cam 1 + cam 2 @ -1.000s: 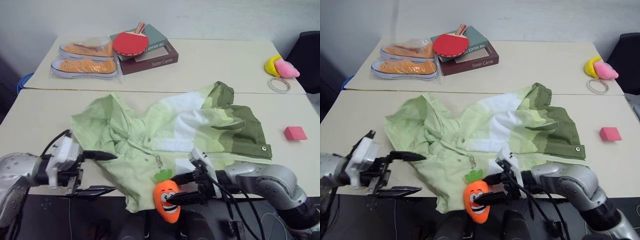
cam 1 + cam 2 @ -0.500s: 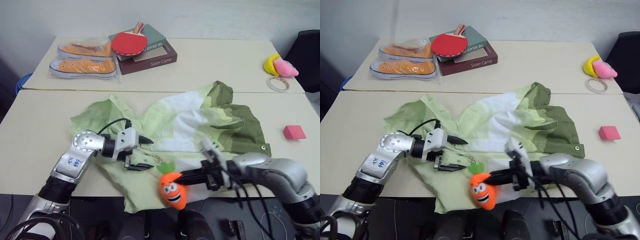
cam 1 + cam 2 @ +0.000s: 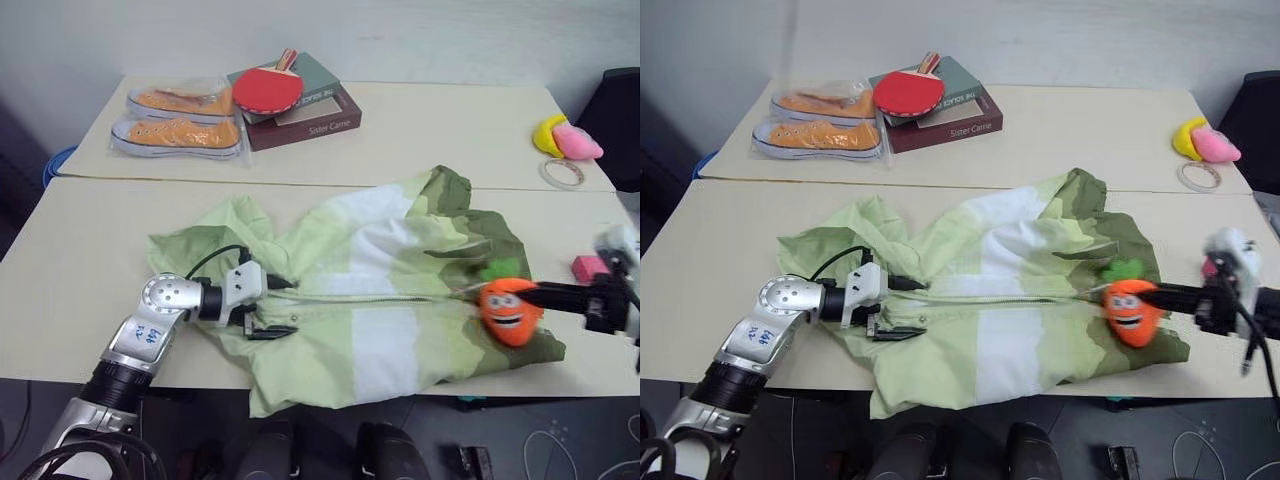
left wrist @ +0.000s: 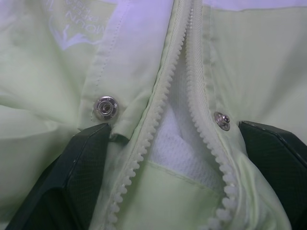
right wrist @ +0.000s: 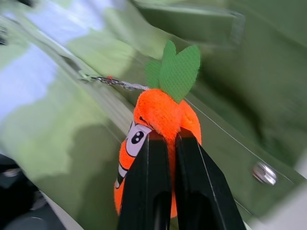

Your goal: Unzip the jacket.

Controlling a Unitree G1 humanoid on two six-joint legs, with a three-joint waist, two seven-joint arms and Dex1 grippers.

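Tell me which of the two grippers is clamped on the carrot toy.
The right gripper: its jaws are shut on the orange carrot toy over the jacket's olive end. The left gripper stands open at the light green end.

Jacket (image 3: 380, 290), light green, white and olive, is lying spread on the near table (image 3: 70, 270). Left gripper (image 3: 275, 306) is resting open-fingered on its collar end. Right gripper (image 3: 530, 296) is pinching an orange carrot plush (image 3: 508, 312) over the olive hem.

jacket (image 3: 380, 290) hem lying on the table (image 3: 80, 250), blurred in the right wrist view
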